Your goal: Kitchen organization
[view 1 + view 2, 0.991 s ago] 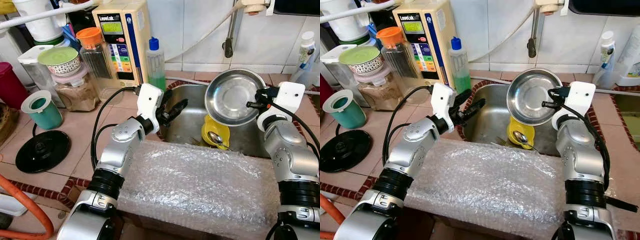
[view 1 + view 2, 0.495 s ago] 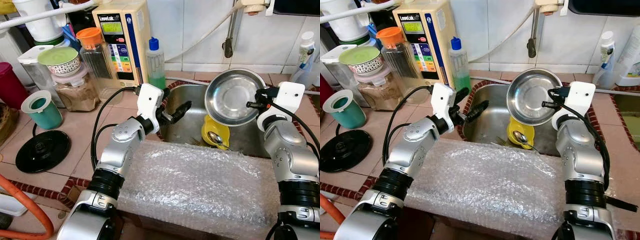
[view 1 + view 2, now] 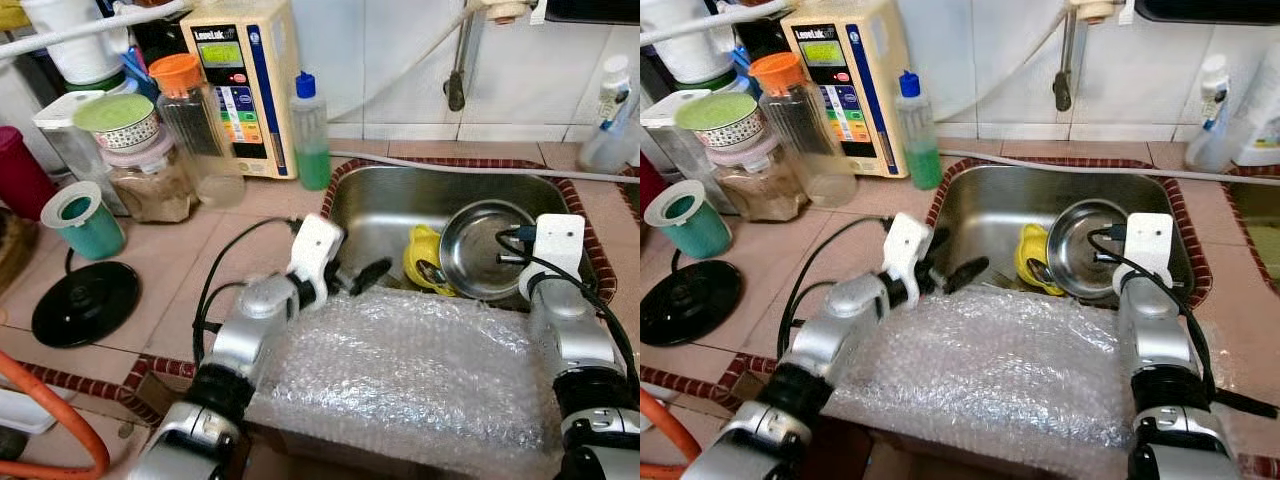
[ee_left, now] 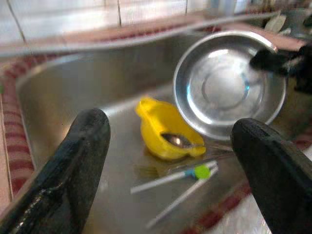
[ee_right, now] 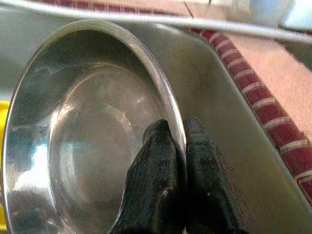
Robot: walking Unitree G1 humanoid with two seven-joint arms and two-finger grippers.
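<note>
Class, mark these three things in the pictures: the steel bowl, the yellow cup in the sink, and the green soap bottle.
steel bowl (image 3: 482, 248), left eye view, on its inner bottom.
yellow cup (image 4: 158, 127), left wrist view, on its outer wall.
green soap bottle (image 3: 921, 150), right eye view, on its body above the green liquid.

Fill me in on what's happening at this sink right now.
The robot is working over the stainless steel sink. Its right gripper pinches the rim of a round steel bowl, holding it low inside the basin beside a yellow plastic cup with a metal spoon in it. The left gripper hovers open at the sink's front edge, holding nothing. A sheet of bubble wrap lies across the front of the counter.
</note>
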